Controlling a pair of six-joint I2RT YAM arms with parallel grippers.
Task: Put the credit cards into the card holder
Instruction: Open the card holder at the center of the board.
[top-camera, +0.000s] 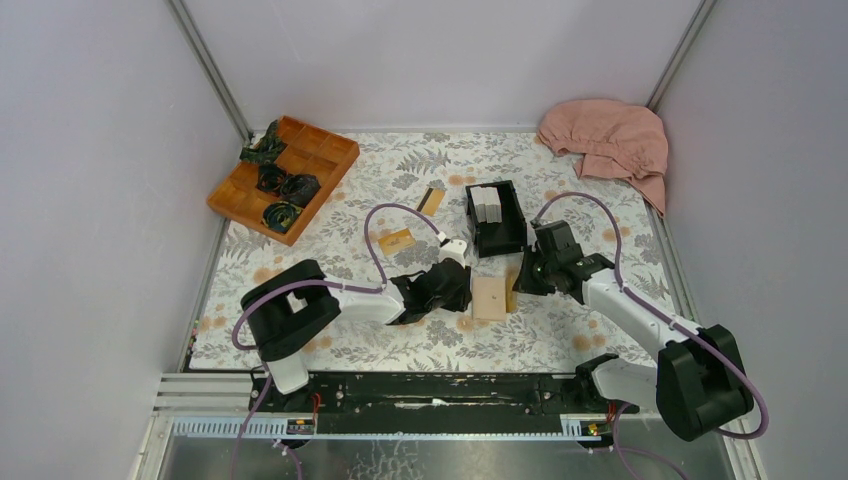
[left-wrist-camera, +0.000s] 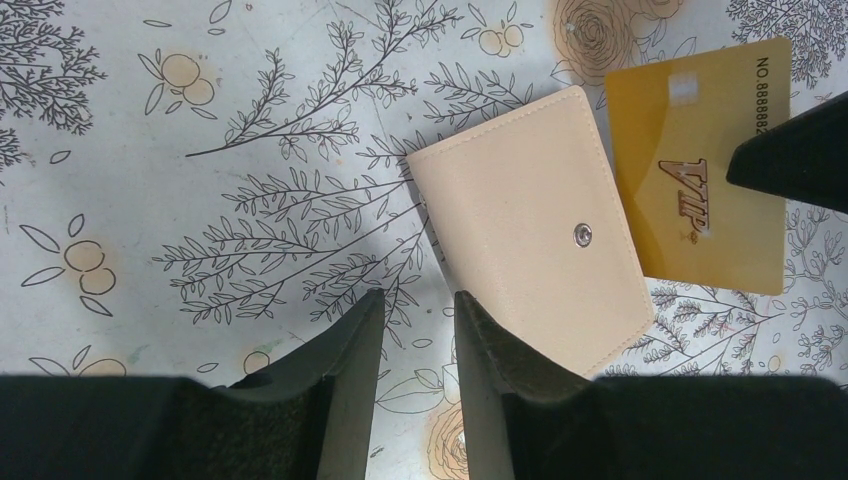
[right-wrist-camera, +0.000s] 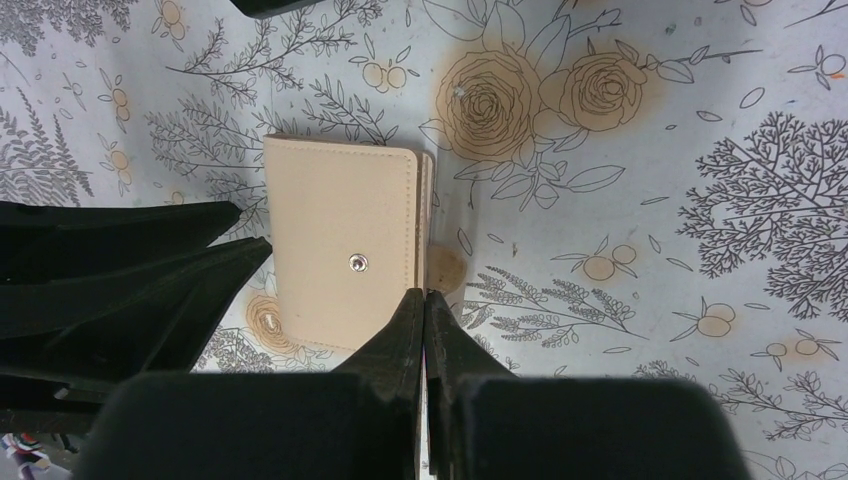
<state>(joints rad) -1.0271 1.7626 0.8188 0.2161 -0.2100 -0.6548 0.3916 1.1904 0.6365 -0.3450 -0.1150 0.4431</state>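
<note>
1. Table, floral cloth (top-camera: 560, 335): fills the middle of the overhead view.
2. Left arm (top-camera: 330, 300): lower left, reaching toward centre. The left gripper (left-wrist-camera: 418, 297) has its fingers apart with a narrow gap and nothing between them. It is poised just at the near left edge of the card holder.
3. Right arm (top-camera: 640, 315): lower right, reaching in toward centre. The right gripper (right-wrist-camera: 425, 295) has its fingers pressed together on the held card.
4. Orange tray (top-camera: 322, 150): upper left, divided into compartments, with dark coiled items in several of them.
5. Pink cloth (top-camera: 608, 140): crumpled, upper right corner.
6. Black box (top-camera: 473, 228): open-topped, just above centre, with white blocks (top-camera: 486, 203) inside.
7. Card holder (top-camera: 489, 297): tan, folded shut and flat on the cloth. It sits at centre, between the two grippers and below the black box. A metal snap (left-wrist-camera: 583, 235) shows on the upper face.
8. Held card (left-wrist-camera: 690, 170): gold, marked "VIP". It stands on edge just beside the right side of the card holder, pinched at its far edge.
9. Loose card (top-camera: 396, 240): orange-gold, flat on the cloth, left of the black box.
10. Banded card (top-camera: 432, 201): orange-gold with a dark band, upper left of the black box and well apart from the card holder.
</note>
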